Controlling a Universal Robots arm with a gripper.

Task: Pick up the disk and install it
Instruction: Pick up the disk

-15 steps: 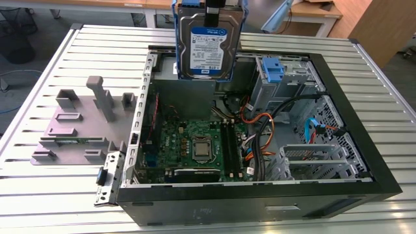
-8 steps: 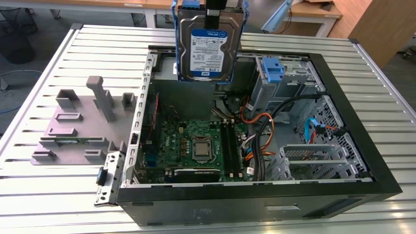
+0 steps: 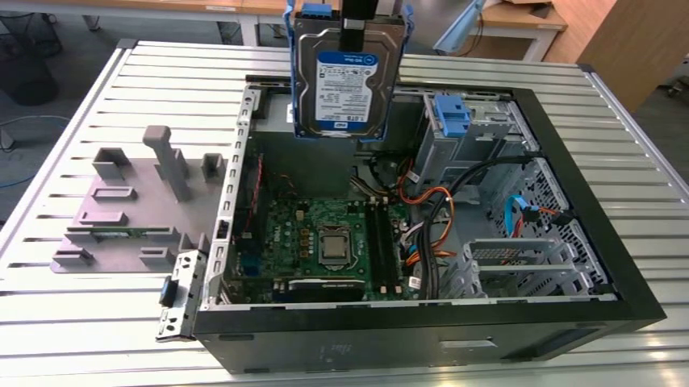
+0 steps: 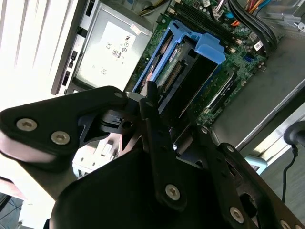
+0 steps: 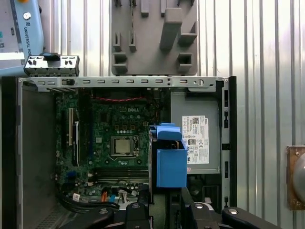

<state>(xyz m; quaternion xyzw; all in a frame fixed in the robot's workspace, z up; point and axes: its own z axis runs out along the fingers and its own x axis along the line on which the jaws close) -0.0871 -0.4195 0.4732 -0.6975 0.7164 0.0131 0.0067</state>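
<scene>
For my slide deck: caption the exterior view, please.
Gripper holds the disk upright above the open computer case on a slatted table.

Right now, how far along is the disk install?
Pickup looks done: the disk hangs upright in the air above the open computer case. In hand: the gripper is clamped on its top edge. Left: the disk is not yet seated inside the case.
</scene>
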